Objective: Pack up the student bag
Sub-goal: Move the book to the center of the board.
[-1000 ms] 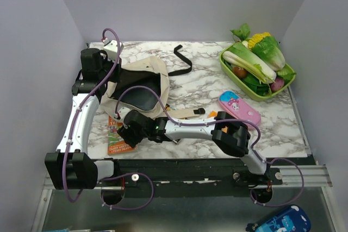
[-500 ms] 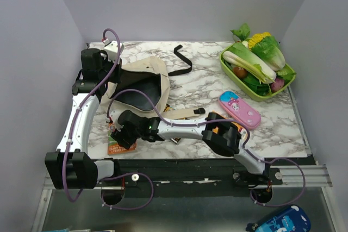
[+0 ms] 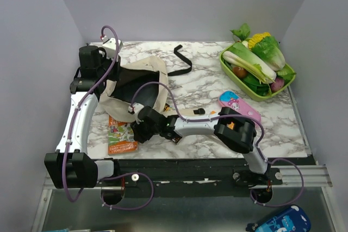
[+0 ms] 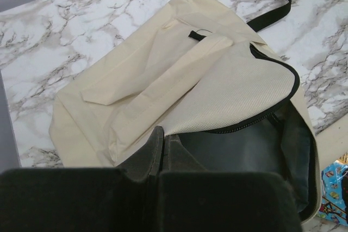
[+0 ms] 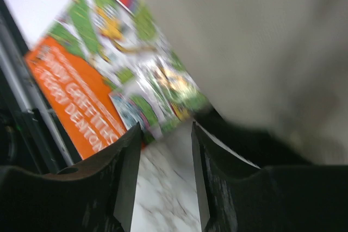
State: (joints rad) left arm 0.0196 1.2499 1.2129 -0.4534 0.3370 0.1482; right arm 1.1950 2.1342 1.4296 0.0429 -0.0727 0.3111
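The marble surface [image 3: 206, 80] carries everything, and the student bag [image 3: 138, 80] lies in the left half of the overhead view with its dark-lined mouth gaping toward the lower edge of the frame. That mouth looks propped on purpose. In the left wrist view the left pincer [image 4: 161, 150] has its fingers together on the bag's rim at the bottom of the frame, probably holding the opening up so that things can slide in. A green tray [image 3: 222, 59] of vegetables sits at the upper right, well apart, and seems no part of the packing. A pink pencil case [image 3: 239, 108] waits right of centre. A picture book [image 3: 120, 135] lies flat just below the bag's mouth. The right pincer [image 5: 166, 131] is low beside the book's corner, its jaws partly apart with bare marble between them, likely to catch the book's edge.
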